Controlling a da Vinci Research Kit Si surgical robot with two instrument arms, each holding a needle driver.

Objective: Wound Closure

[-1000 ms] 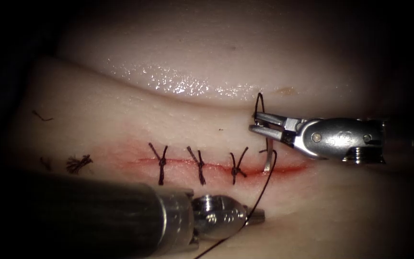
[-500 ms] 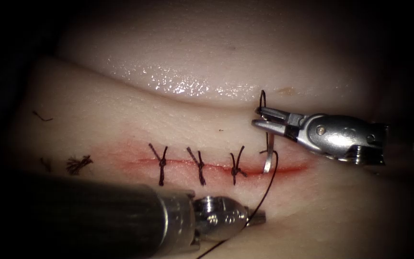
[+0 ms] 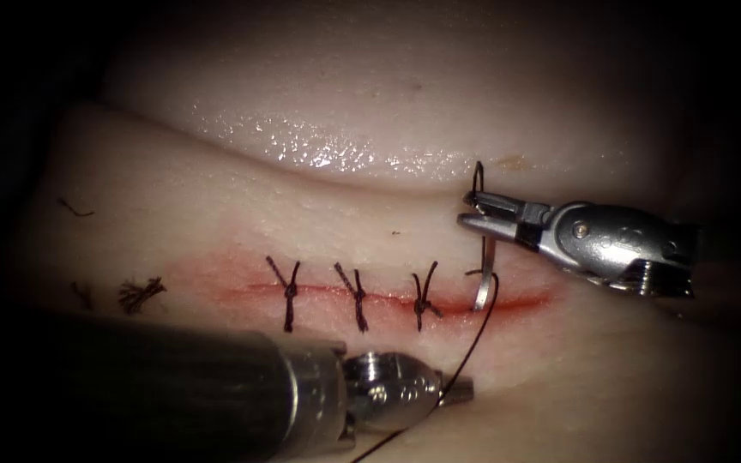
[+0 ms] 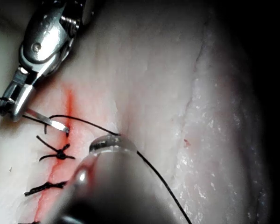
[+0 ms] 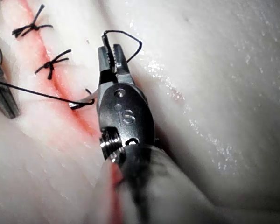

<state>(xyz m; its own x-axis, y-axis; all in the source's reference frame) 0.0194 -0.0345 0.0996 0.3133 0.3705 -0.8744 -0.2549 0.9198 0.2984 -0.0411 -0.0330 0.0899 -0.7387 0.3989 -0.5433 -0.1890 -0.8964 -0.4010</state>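
Observation:
My right tool (image 3: 476, 213) comes in from the right, beyond the cut (image 3: 525, 302), shut on the needle (image 3: 484, 270) near its tail. The needle curves down from the jaws to the cut's right part; I cannot tell how deep its lower end (image 4: 60, 125) sits. A small loop of thread (image 3: 474, 176) stands above the jaws. My left tool (image 3: 463, 390) lies on the near side, crossed by the thread (image 3: 478, 330), which runs up to the needle. The right tool (image 4: 11, 105) and the left tool's tip (image 4: 105, 142) also appear in the left wrist view.
Three tied stitches (image 3: 356, 296) cross the cut left of the needle. Cut thread ends (image 3: 139, 291) lie on the tissue (image 3: 216, 214) at far left. Red fluid tints the cut line. A glossy ridge (image 3: 328, 150) rises behind.
The right tool has shifted slightly right and tilted, swinging the needle's upper part with it; the needle's lower end stays at the cut. The left tool has held still.

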